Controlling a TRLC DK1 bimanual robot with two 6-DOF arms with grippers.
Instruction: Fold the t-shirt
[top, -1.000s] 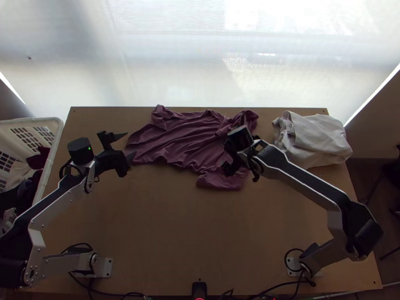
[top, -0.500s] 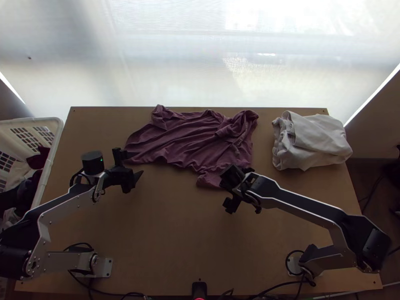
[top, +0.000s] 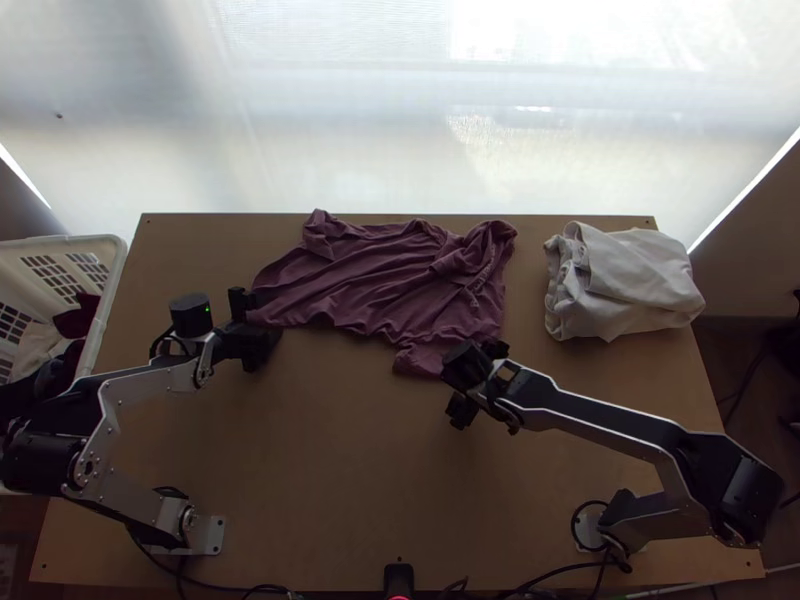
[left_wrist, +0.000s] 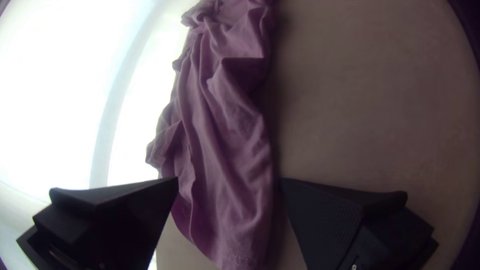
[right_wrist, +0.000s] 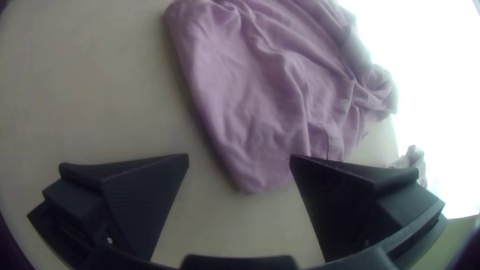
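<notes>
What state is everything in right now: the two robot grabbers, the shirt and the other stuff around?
Left gripper: open, at the shirt's edge
Right gripper: open
Purple t-shirt: loosely spread, wrinkled
White cloth: folded into a bundle
White basket: partly filled with clothes

Lies on the far part of the wooden table (top: 350, 450) as a purple t-shirt (top: 380, 275), loosely spread and rumpled with long creases. Bears pale print toward the right end. Bunches at the far right corner; juts toward the near side in one flap.
</notes>
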